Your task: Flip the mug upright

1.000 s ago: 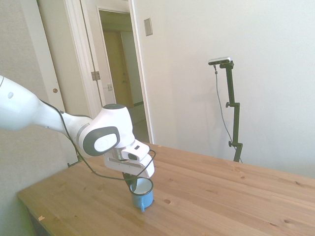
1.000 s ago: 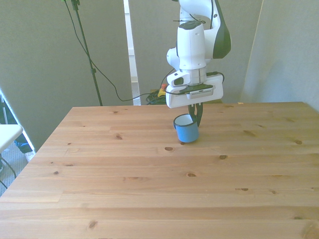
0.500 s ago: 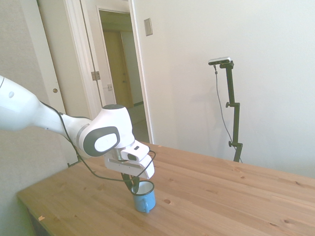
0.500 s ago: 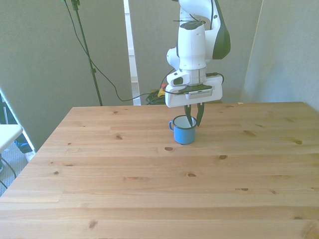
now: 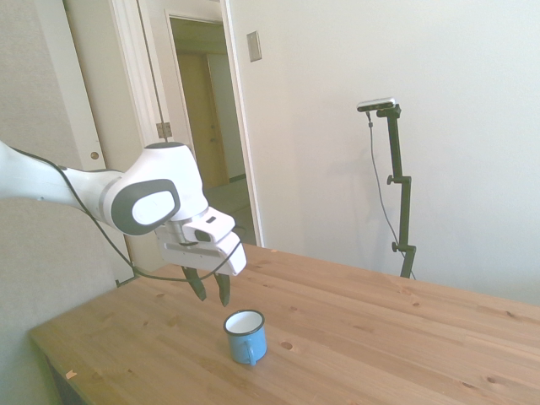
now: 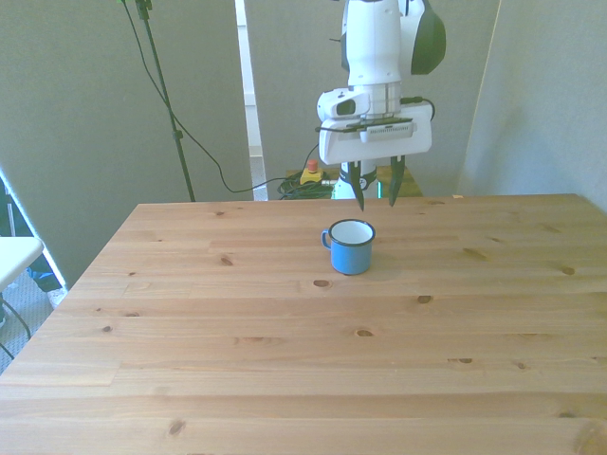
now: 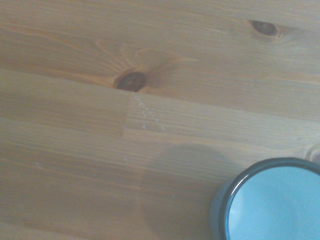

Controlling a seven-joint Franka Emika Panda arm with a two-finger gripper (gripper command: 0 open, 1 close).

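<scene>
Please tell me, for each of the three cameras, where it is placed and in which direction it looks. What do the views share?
Side view: stands off one side of the table, looking across it toward a doorway; the white arm enters from the picture's left, its open end effector above the upright mug.
Front view: across the table, facing the robot; arm and end effector hang above the mug.
Wrist view: on the wrist, looking down at the wood; none of the robot's own body shows, only the mug's rim.
All three share the mug and the table.
</scene>
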